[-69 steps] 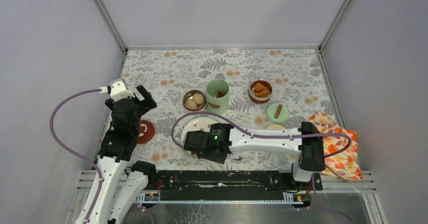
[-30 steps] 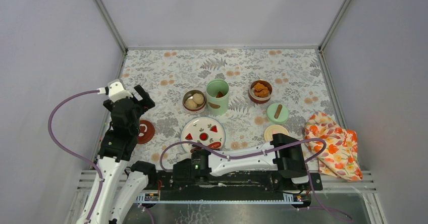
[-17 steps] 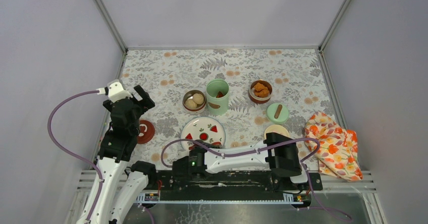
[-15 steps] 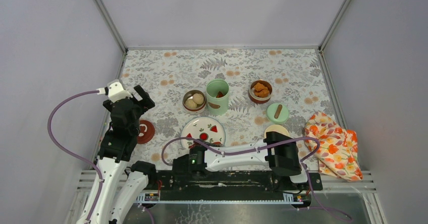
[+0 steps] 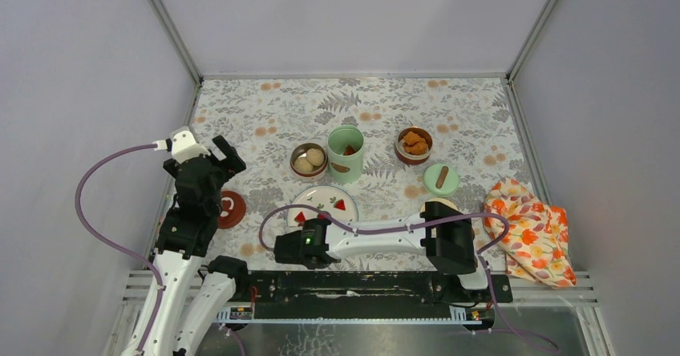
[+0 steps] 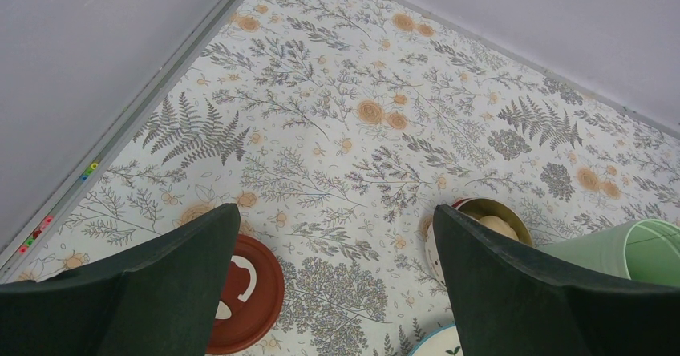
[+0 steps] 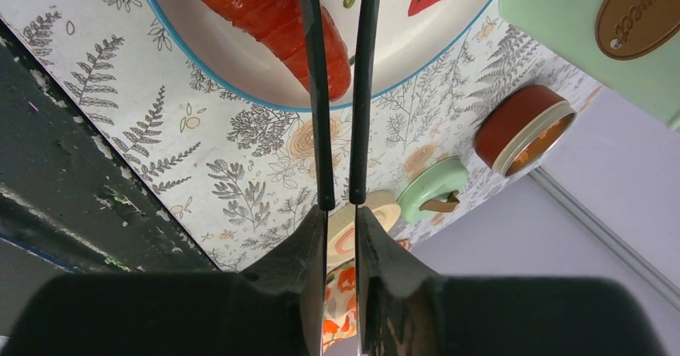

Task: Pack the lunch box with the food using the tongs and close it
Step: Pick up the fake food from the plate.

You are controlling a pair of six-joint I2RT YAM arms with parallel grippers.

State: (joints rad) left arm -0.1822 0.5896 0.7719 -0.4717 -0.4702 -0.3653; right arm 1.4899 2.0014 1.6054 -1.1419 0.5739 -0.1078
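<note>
The mint jar (image 5: 346, 154) stands open at the centre of the overhead view. It looks rigid and steady, with a wide mouth to drop food into. Just below it is the plate (image 5: 325, 200), and at the upper left of the right wrist view one glossy red sausage (image 7: 265, 7) lies on it. I'd judge it soft, light and slick-skinned, likely to roll or squirt free if pinched hard, so take it gently across its middle.

The tongs (image 7: 321, 91) are clamped in the right gripper (image 7: 341, 236), jaws squeezing the two slim arms near the handle end. One arm crosses the sausage, and the sausage's end shows between the pair. The tips run off the top of the frame, so I can't call contact. The metal looks thin and springy, so a small squeeze should do.

The left gripper (image 6: 337, 284) hangs released, jaws wide.

A flat leaf-print cloth covers the tabletop (image 5: 265, 107), with a dark-red lid (image 6: 240, 292) at lower left. Plain pale walls close in on three sides.
</note>
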